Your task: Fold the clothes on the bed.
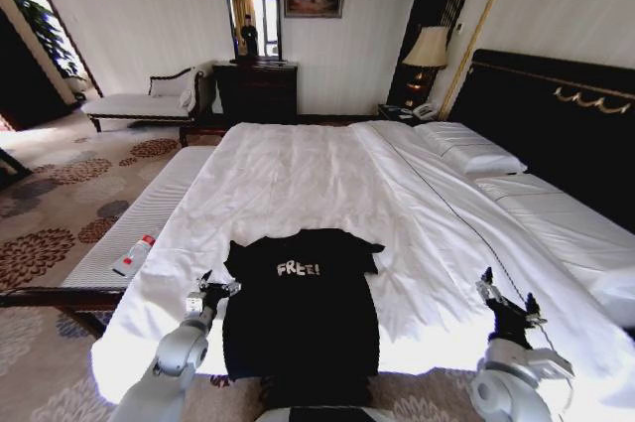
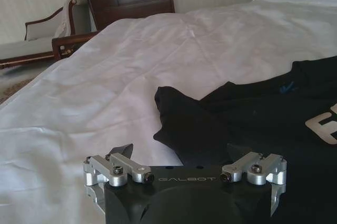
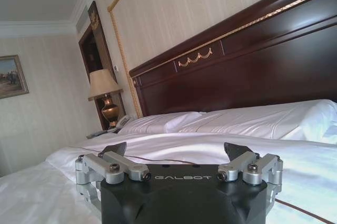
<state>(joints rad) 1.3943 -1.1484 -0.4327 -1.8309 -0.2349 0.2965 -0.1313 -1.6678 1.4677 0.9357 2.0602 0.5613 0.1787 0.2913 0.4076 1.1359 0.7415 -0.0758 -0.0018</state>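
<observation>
Black T-shirt lies flat on the bed, bottom center of frame. Left hand open just beside its sleeve; right hand open, well apart at lower right.

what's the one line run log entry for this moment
stage: not yet folded | T-shirt: flat on bed | left gripper: open, beside sleeve | right gripper: open, away from shirt

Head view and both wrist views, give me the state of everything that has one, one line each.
black T-shirt: spread flat, unfolded, lettering up, hem over the bed edge
bed: made, white sheet lightly wrinkled
left gripper: open, beside the shirt's sleeve
right gripper: open, over bare sheet
lamp: off
</observation>
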